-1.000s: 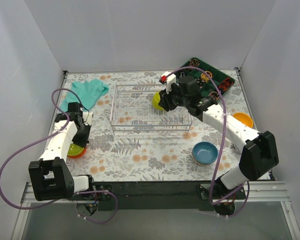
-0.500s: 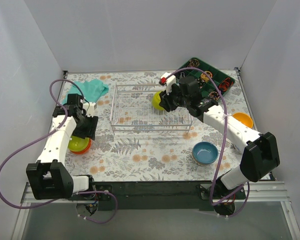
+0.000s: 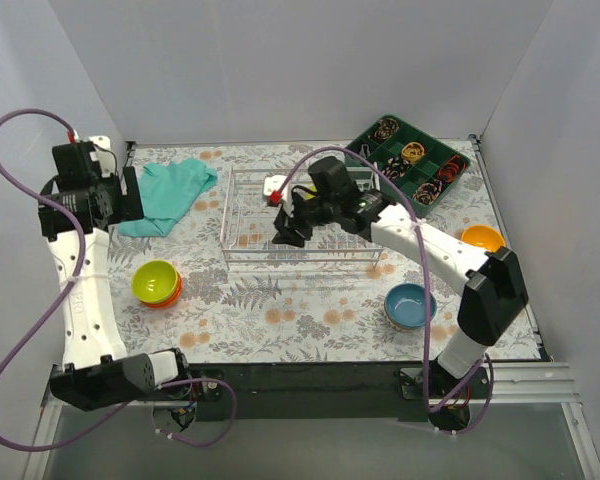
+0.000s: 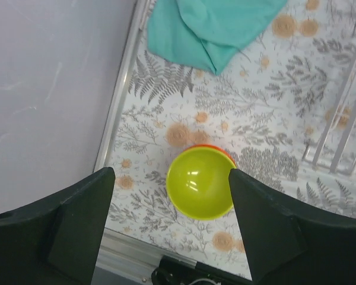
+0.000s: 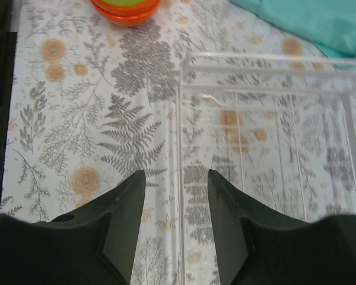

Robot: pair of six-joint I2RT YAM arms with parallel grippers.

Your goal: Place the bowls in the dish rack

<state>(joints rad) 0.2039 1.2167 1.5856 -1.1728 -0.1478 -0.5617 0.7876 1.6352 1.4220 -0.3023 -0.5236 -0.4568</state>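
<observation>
A lime bowl (image 3: 154,280) sits nested in an orange bowl (image 3: 169,297) on the left of the table. My left gripper (image 3: 120,205) hangs open high above and behind them. In the left wrist view the lime bowl (image 4: 200,181) lies far below its wide-spread jaws (image 4: 172,225). The wire dish rack (image 3: 245,215) stands mid-table. Over its front left part my right gripper (image 3: 283,228) is open and empty (image 5: 175,173), above the rack's corner wires (image 5: 261,65). A blue bowl (image 3: 411,305) and another orange bowl (image 3: 483,238) rest at the right.
A teal cloth (image 3: 170,185) lies at the back left, beside the rack. A dark green compartment tray (image 3: 410,160) with small parts sits at the back right. White walls close in the table on three sides.
My left gripper opened, let go of the lime bowl in the orange bowl, and rose up and back. My right gripper swung left over the rack; the lime bowl it held still partly shows behind it.
</observation>
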